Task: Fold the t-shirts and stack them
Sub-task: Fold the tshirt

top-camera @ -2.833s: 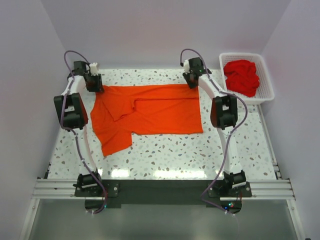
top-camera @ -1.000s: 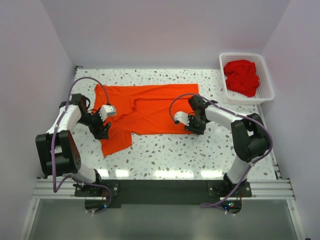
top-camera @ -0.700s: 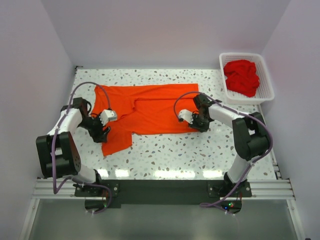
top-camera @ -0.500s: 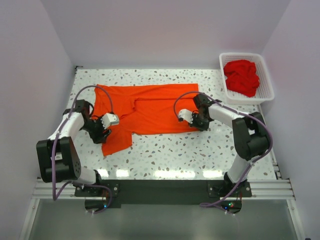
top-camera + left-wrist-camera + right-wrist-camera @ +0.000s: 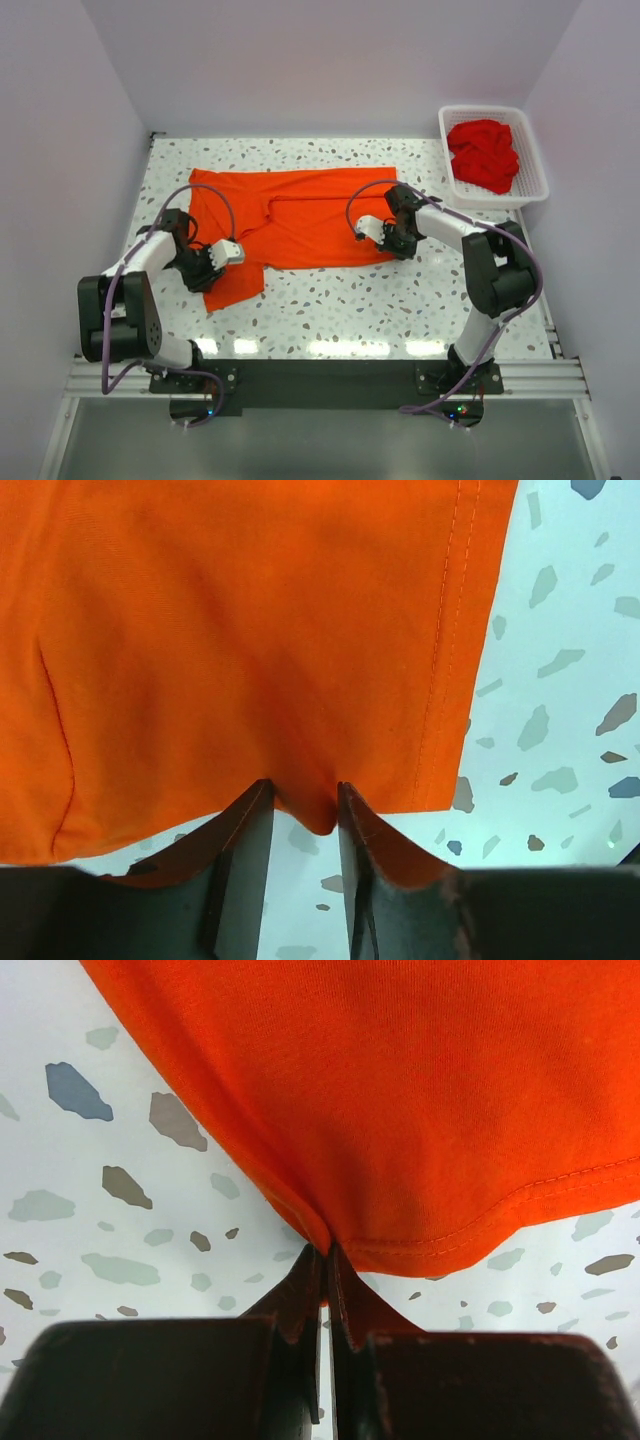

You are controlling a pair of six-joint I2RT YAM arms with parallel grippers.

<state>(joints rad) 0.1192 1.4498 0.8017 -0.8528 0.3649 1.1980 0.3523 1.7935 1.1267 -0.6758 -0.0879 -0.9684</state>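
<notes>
A bright orange-red t-shirt (image 5: 300, 220) lies spread on the speckled table, one flap reaching toward the near left. My left gripper (image 5: 207, 270) sits low at that flap's left edge. In the left wrist view its jaws (image 5: 303, 792) stand apart, with a small bulge of the shirt's edge (image 5: 250, 630) between the tips. My right gripper (image 5: 396, 246) is at the shirt's near right corner. In the right wrist view it (image 5: 325, 1252) is shut on the hem of the shirt (image 5: 400, 1090). Deeper red t-shirts (image 5: 484, 155) lie bunched in the basket.
A white lattice basket (image 5: 533, 160) stands at the far right corner of the table. Purple walls close in on the left, back and right. Bare speckled tabletop (image 5: 350, 300) lies between the shirt and the arm bases.
Both arms came from the shirt's far edge down to its near side. In the last second the left gripper slid nearer; the right gripper shifted slightly right and stayed at the corner.
</notes>
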